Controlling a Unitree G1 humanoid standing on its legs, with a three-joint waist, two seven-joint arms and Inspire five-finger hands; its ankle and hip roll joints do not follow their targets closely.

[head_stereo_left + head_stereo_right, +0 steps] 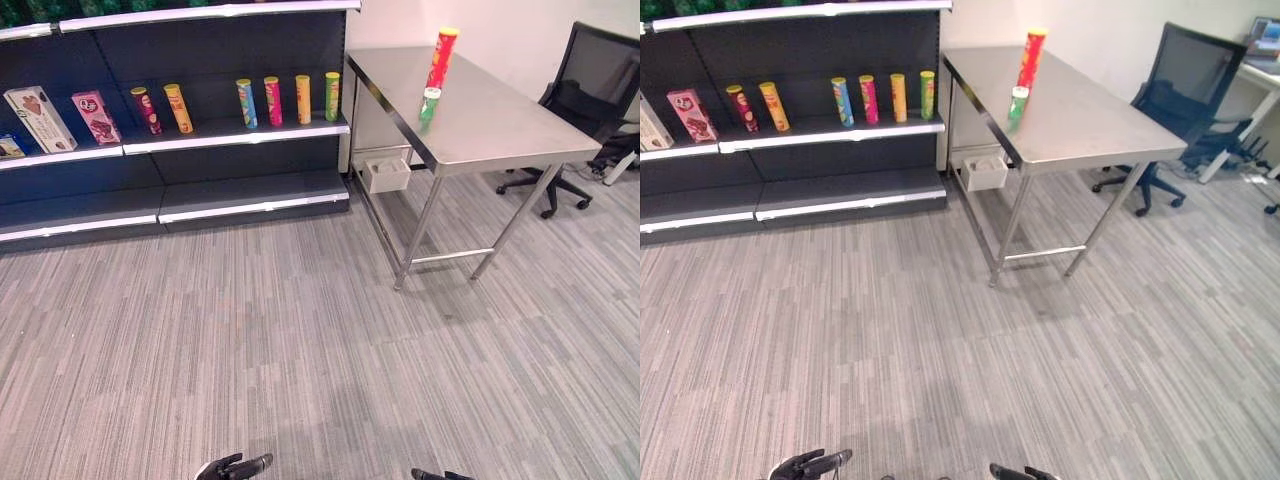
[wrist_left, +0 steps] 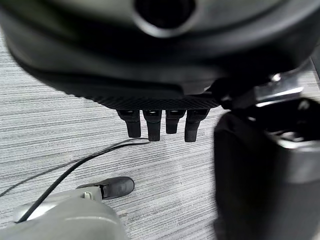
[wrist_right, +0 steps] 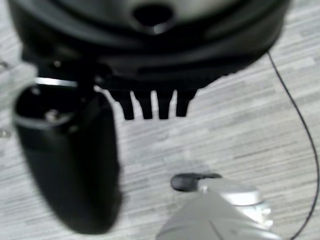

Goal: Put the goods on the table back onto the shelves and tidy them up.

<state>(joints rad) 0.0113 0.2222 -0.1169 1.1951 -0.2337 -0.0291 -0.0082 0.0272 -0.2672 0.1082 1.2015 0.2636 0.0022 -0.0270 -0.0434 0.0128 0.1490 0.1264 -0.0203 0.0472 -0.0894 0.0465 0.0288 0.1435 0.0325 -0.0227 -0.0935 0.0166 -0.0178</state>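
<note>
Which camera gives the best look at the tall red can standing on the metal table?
The left eye view: the red can stands upright on the table, whole, just behind a small green can. The right eye view shows the same from slightly aside. Both wrist views look down at carpet past each hand's fingers.

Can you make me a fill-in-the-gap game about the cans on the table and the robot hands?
1. The tall red can and the small green can stand on the ____.
2. The left robot hand and right robot hand hold ____.
3. The chair is ____ in colour.

Missing words: table; nothing; black
</note>
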